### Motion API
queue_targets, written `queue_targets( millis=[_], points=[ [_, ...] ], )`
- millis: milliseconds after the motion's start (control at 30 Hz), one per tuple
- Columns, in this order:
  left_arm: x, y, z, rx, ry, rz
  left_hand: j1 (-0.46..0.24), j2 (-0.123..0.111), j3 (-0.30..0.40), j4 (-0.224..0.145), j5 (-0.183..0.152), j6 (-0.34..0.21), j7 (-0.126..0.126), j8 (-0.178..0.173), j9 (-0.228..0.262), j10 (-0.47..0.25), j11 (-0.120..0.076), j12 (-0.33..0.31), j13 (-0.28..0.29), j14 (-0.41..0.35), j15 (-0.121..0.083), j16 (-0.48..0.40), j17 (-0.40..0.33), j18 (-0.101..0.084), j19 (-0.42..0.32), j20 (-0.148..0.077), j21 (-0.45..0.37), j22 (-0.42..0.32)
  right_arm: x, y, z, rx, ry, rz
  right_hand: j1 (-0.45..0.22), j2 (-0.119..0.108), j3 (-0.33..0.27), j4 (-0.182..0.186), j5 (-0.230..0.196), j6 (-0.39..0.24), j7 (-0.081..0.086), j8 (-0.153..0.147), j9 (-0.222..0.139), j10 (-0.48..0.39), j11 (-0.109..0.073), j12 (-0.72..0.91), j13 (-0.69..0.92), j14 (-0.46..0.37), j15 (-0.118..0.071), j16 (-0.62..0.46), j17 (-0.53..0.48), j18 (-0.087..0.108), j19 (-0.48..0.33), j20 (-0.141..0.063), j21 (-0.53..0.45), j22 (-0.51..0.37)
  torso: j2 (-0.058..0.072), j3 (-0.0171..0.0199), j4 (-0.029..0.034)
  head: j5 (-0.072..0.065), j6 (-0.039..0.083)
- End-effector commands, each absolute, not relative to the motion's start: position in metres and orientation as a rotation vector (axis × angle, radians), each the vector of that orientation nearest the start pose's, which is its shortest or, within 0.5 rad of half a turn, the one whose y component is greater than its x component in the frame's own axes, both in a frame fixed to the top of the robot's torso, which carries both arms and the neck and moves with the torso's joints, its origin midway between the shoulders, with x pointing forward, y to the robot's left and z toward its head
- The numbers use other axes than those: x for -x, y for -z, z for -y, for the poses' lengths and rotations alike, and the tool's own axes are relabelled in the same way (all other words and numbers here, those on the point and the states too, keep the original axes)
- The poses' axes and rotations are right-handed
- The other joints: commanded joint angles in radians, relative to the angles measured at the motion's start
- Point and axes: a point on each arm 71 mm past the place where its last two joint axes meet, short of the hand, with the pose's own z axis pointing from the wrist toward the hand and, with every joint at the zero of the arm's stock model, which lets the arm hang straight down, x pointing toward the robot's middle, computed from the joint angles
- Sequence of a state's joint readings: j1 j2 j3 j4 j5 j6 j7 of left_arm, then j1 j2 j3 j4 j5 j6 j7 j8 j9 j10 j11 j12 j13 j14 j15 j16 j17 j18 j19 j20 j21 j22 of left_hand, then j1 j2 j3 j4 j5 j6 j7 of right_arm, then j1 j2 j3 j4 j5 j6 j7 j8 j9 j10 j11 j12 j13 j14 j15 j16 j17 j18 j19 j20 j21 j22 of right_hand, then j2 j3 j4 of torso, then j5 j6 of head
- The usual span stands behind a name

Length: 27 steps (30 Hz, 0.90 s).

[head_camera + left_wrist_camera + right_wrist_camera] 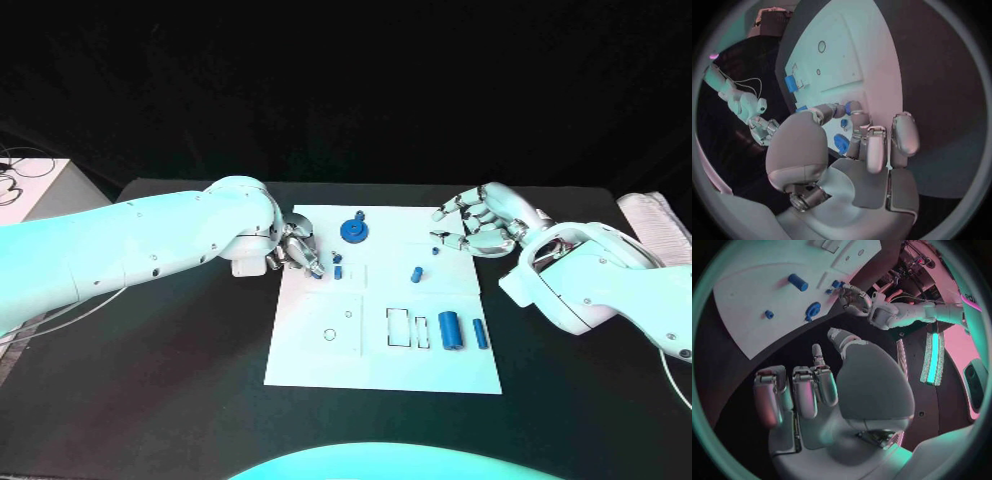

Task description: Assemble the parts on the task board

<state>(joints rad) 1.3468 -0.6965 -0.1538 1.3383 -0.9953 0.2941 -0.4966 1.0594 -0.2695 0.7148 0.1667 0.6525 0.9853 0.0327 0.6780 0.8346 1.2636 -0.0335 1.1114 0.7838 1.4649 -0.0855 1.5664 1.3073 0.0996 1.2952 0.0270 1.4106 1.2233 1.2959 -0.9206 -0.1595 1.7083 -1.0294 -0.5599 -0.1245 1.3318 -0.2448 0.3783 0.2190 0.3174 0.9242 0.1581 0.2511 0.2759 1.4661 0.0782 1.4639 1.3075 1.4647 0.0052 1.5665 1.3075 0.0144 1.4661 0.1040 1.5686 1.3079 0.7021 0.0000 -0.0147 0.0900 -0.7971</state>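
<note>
the task board [378, 360] lies flat in the middle of the black worktop [173, 340]. in the head view the left robot hand [296, 247] sits over the board's left edge, fingers pointing down beside a small blue peg [338, 270] standing on the plate; whether the fingertips touch it cannot be told from there. the left wrist view looks past the palm and shows two fingertips [851, 107] close around a small blue piece [844, 123], with a larger blue part [841, 143] just beside the palm, though an actual pinch stays unclear

the right robot hand [483, 222] hovers at the board's upper right corner with fingers curled and spread apart, nothing between them; the right wrist view confirms this, the fingers [811, 390] bare over the dark worktop just off the board's edge

the head view lays out the other parts: a round blue disc part [353, 231] near the top, a small blue peg [415, 274] in the middle, and two blue cylinders [450, 329] lying side by side low on the right, next to outlined rectangular slots [397, 327]. the right wrist view also catches the left robot hand from across the board
</note>
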Motion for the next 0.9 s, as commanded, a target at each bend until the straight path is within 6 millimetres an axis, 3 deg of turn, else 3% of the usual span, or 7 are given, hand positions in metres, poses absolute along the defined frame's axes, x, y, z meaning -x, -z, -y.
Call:
queue_targets(
  millis=[33,900],
  points=[
    [-0.509,0.216,-0.196,0.052,0.357,-2.501,0.003,0.006,0.242,-0.25,0.003,0.007,-0.002,-0.001,0.0,0.001,-0.008,0.003,0.001,0.106,-0.006,0.004,0.263,-0.014,0.004,-0.004,0.004,0.001,-0.455,0.165,0.198,-0.266,-0.849,-1.623,0.002,-0.004,0.006,-0.003,0.004,-0.007,-0.002,0.003,0.002,0.004,-0.005,-0.001,0.17,0.101,-0.005,-0.004,0.244,-0.014,0.105,0.0,0.002,0.263,0.0,-0.0003,-0.0011,-0.001,-0.002],
    [-0.523,0.215,-0.188,0.039,0.313,-2.529,0.001,0.008,0.243,-0.249,0.004,0.008,-0.001,-0.004,-0.002,-0.003,-0.007,-0.002,-0.008,0.106,-0.006,0.004,0.263,-0.011,-0.006,-0.005,0.0,-0.01,-0.454,0.165,0.197,-0.265,-0.851,-1.623,0.001,-0.006,0.008,-0.002,0.006,-0.01,-0.002,0.008,0.002,0.005,-0.005,0.0,0.17,0.1,-0.005,-0.005,0.243,-0.014,0.105,0.0,0.002,0.263,0.0,0.0014,-0.0003,-0.004,-0.002]
  ],
)
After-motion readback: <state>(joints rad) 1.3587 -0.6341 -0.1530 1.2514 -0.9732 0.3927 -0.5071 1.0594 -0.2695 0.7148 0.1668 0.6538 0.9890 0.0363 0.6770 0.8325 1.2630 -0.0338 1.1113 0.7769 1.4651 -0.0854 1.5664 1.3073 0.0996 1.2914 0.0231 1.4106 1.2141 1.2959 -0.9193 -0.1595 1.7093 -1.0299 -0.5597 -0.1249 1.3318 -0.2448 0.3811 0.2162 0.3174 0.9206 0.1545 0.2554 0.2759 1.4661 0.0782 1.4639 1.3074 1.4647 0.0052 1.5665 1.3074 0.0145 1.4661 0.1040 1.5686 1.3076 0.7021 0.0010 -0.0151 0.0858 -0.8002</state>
